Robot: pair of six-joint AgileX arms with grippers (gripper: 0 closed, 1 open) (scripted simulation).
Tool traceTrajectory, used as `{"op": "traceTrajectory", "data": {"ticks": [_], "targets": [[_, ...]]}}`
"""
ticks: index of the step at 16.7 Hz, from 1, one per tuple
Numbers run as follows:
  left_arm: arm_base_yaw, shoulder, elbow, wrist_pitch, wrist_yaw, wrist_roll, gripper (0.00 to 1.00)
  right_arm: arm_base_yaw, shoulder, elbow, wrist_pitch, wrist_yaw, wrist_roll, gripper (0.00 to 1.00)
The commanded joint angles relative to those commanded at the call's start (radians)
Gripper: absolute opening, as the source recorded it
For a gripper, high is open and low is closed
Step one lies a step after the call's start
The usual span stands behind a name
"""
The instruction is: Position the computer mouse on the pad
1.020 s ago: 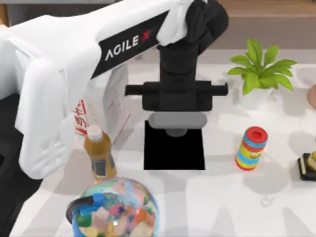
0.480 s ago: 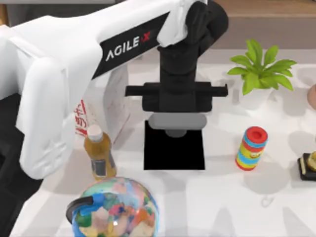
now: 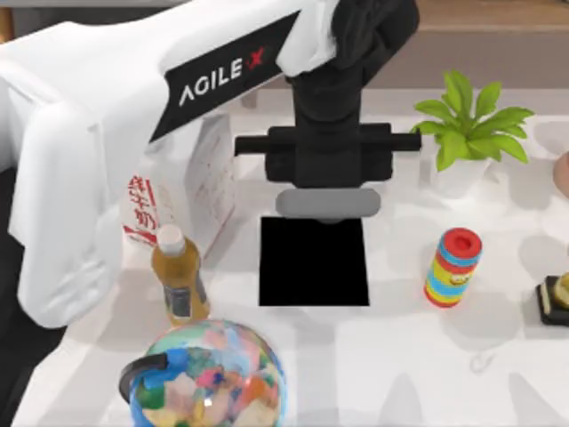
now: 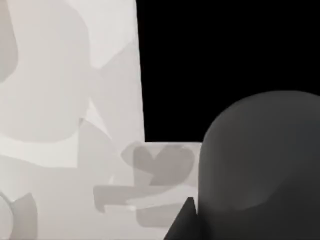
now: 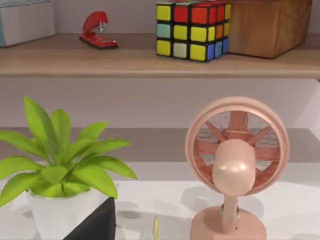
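Going left to right across the worktop (image 3: 391, 356) from the top view, I count 1 white milk carton (image 3: 191, 182) with red print. In front of it stands 1 juice bottle (image 3: 180, 283), and nearer the camera 1 multicoloured globe (image 3: 209, 378).

My left arm (image 3: 116, 116) reaches in from the left, and the left pincer (image 3: 327, 206) hangs over the far edge of the pad (image 3: 314, 265), the 1 black square near the middle. I cannot tell whether this pincer is wide, narrow or holding anything.

In the left wrist view the computer mouse (image 4: 260, 165) is 1 dark grey dome close to the camera. It overlaps the pad's edge (image 4: 225, 70) and the white worktop beside it. I cannot tell whether it touches the pad or hangs above it.

Right of the pad stands 1 striped cylinder with a red top (image 3: 453, 267), well apart from it. Behind that is 1 potted plant (image 3: 467, 124). At the right edge lie 1 small black-and-gold object (image 3: 556, 298) and the rim of 1 pink fan (image 3: 563, 173).

My right arm is parked by the worktop's right side. Its wrist view faces the plant (image 5: 65, 165) and the fan (image 5: 237, 165). On a shelf (image 5: 150, 60) behind them I count 1 red stapler (image 5: 98, 31), 1 colour cube (image 5: 192, 30) and 1 wooden box (image 5: 270, 25). Of the right pincer (image 5: 95, 225) I see a black wedge before the plant pot, and I cannot tell its state.
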Motion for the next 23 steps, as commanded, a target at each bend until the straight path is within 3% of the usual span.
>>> {"op": "traceTrajectory", "data": {"ticks": [17,23], "targets": [[0.011,0.069,-0.133,0.049,0.036,-0.007,0.0,0.0,0.0,0.0,0.0,0.0,0.0,1.0],[0.011,0.069,-0.133,0.049,0.036,-0.007,0.45,0.0,0.0,0.0,0.0,0.0,0.0,1.0]]}}
